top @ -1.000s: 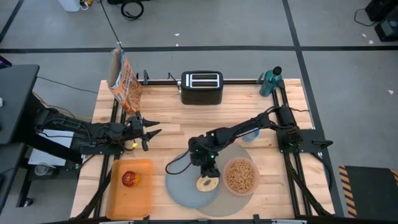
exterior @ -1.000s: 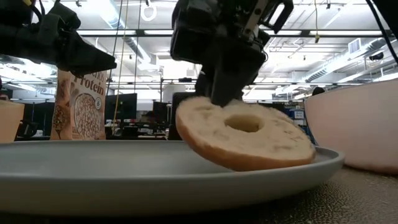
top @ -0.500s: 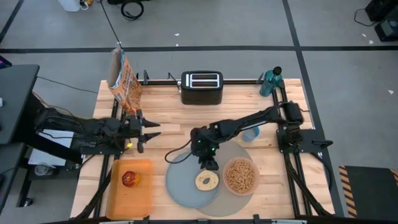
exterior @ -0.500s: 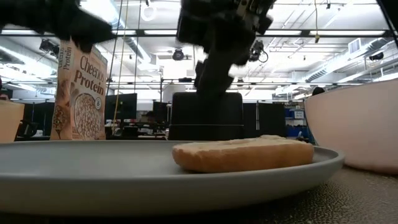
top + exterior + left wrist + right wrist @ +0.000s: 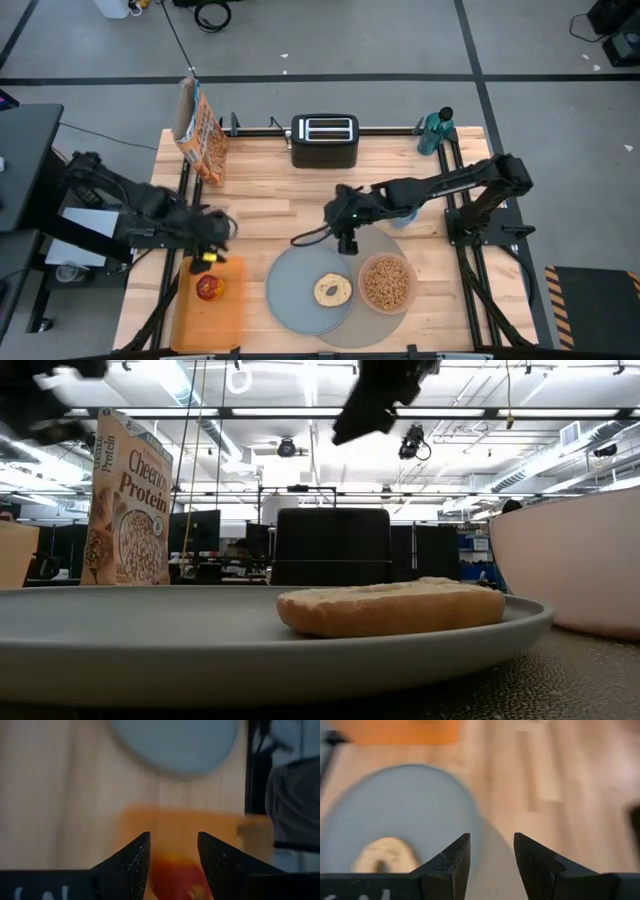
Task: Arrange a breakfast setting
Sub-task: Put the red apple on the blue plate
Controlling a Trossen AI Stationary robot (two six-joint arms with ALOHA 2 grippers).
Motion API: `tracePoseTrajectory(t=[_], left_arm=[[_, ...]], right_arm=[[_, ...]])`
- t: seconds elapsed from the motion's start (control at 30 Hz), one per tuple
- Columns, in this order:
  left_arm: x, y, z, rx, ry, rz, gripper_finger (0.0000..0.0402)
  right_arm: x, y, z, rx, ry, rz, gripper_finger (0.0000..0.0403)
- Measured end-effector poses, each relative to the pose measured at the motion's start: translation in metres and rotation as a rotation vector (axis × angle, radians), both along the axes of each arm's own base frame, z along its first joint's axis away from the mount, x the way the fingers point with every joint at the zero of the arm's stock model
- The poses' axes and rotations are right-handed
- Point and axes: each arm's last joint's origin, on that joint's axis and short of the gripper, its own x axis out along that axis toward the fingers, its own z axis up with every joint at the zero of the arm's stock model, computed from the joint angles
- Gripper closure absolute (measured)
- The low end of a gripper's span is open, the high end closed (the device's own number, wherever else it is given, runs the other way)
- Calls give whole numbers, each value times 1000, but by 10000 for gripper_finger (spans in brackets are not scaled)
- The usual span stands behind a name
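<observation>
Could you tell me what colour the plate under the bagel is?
The plate is grey, clearest in the high view.

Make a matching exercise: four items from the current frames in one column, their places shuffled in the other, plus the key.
Items
1. bagel half
2. red apple
3. cereal pieces
4. toaster

Places
A. on the orange board
B. at the table's far edge, standing on the wood
C. lying flat on the grey plate
D. inside the pink bowl

Pairs: 1-C, 2-A, 3-D, 4-B
</observation>
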Motion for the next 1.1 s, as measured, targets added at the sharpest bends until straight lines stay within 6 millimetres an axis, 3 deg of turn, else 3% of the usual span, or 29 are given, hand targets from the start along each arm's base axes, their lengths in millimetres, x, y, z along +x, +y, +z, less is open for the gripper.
tracePoseTrajectory(t=[0.13,0.27,0.5,0.73,0.87,1.1], left_arm=[[2,-31,-15,-67,210,29,230],[3,-60,-13,-66,306,64,230],[8,-93,-2,49,477,229,230],[6,-116,-26,236,758,255,230],[5,-125,-28,255,770,225,230],[4,-131,-7,266,685,251,230]], right_arm=[[-14,-2,-2,-101,-26,-153,245],[-22,2,-1,-177,-97,-232,245],[-22,15,-3,-184,-172,-183,245],[-24,28,-2,-196,-194,-146,245],[-22,30,0,-212,-220,-132,245],[-22,30,0,-214,-220,-133,245]])
